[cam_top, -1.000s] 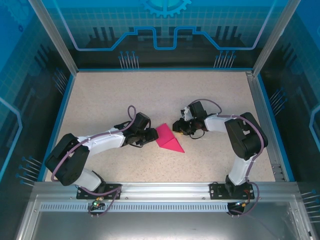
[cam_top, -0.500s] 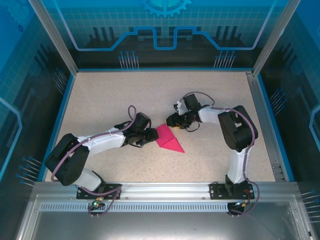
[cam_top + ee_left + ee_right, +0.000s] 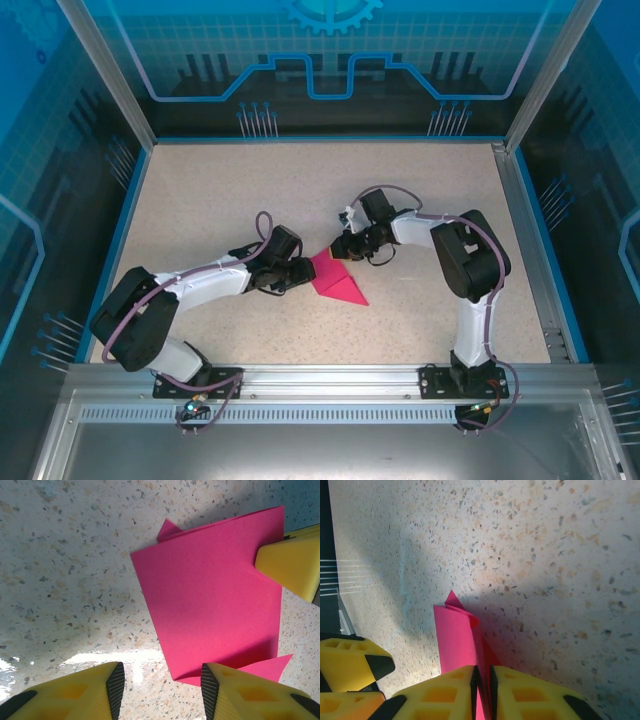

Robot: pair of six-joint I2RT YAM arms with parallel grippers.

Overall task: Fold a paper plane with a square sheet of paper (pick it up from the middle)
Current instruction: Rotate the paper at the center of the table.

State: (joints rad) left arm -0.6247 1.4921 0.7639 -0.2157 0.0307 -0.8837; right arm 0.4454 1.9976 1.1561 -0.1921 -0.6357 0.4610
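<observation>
The magenta-pink paper plane lies folded on the speckled table, its pointed end toward the near right. In the left wrist view the paper plane is a flat folded panel with a flap corner poking out. My left gripper is open, low over the table at the paper's left corner, with nothing between its fingers. My right gripper is closing on a raised fold of the paper plane at its far edge. From above, the left gripper and right gripper flank the paper.
The speckled table is bounded by a blue rim and aluminium posts. One yellow finger of the right gripper enters the left wrist view. The left gripper's fingers sit at the lower left of the right wrist view.
My right gripper has swung left to the paper's far edge and is now closing on it. The left arm and the paper have stayed in place.
</observation>
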